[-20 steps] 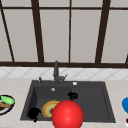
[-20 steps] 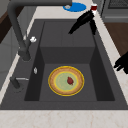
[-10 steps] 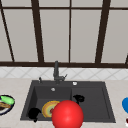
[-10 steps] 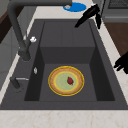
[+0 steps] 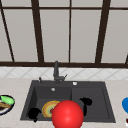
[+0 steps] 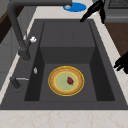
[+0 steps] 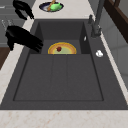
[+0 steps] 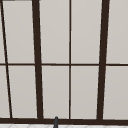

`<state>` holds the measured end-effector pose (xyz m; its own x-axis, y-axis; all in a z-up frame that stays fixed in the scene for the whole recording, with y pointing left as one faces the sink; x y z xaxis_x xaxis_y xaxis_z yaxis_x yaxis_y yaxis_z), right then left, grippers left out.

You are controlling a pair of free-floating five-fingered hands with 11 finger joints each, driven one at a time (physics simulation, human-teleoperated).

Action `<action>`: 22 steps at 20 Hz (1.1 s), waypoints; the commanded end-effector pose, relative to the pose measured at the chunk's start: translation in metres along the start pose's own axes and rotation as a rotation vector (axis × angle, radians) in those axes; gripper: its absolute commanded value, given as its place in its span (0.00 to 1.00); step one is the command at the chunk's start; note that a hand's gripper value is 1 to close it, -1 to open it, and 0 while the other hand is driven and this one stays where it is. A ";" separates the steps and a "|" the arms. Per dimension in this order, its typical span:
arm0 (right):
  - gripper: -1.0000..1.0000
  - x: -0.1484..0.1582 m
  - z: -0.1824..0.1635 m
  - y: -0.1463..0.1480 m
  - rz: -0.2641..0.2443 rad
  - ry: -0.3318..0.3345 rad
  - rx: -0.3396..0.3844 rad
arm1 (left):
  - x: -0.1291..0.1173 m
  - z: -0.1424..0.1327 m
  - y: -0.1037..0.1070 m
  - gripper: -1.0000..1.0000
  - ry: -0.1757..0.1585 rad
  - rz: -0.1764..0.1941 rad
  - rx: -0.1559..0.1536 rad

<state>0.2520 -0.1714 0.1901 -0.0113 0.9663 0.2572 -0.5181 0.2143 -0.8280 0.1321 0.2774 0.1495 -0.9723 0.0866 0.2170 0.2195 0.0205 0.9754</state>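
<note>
I see left hand (image 5: 34, 113), lower left of frame, fingers curled on nothing, beside plate (image 5: 50, 109) in sink (image 5: 105, 100). Right hand (image 5: 86, 103), centre-right, fingers extended, loose, over drainer side, hovering w/ nothing held.

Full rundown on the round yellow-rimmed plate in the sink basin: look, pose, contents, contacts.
The round yellow-rimmed plate lies flat on the floor of the dark sink's deeper basin, the one on the faucet side. It has a bright yellow edge, an orange band inside that, and a pale green centre. A small dark red piece sits on it just off centre. It looks smooth and glazed. Nothing else touches it; neither robot hand is in contact with it.
</note>
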 end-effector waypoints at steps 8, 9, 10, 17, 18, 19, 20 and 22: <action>0.00 -0.065 0.035 0.002 -0.049 -0.023 -0.001 | 0.000 0.000 0.000 0.50 0.000 0.000 0.000; 0.00 -0.071 0.037 0.001 -0.053 -0.021 0.010 | 0.000 0.000 0.000 0.50 0.000 0.000 0.000; 0.00 -0.076 0.041 0.000 -0.055 -0.019 0.017 | 0.000 0.000 0.000 0.50 0.000 0.000 0.000; 0.00 -0.112 0.072 -0.006 -0.040 0.012 0.082 | 0.000 0.000 0.000 0.50 0.000 0.000 0.000; 0.00 -0.116 0.078 -0.007 -0.036 0.018 0.087 | 0.000 0.000 0.000 0.50 0.000 0.000 0.000; 0.00 -0.119 0.084 -0.006 -0.028 0.023 0.084 | 0.000 0.000 0.000 0.50 0.000 0.000 0.000; 0.00 -0.123 0.089 -0.007 -0.014 0.031 0.082 | 0.000 0.000 0.000 0.50 0.000 0.000 0.000; 0.00 -0.133 0.102 -0.010 0.025 0.040 0.053 | 0.000 0.000 0.000 0.50 0.000 0.000 0.000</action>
<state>0.1837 -0.3024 0.2070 0.0044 0.9659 0.2588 -0.5603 0.2168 -0.7994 0.1321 0.2774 0.1495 -0.9723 0.0866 0.2170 0.2195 0.0205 0.9754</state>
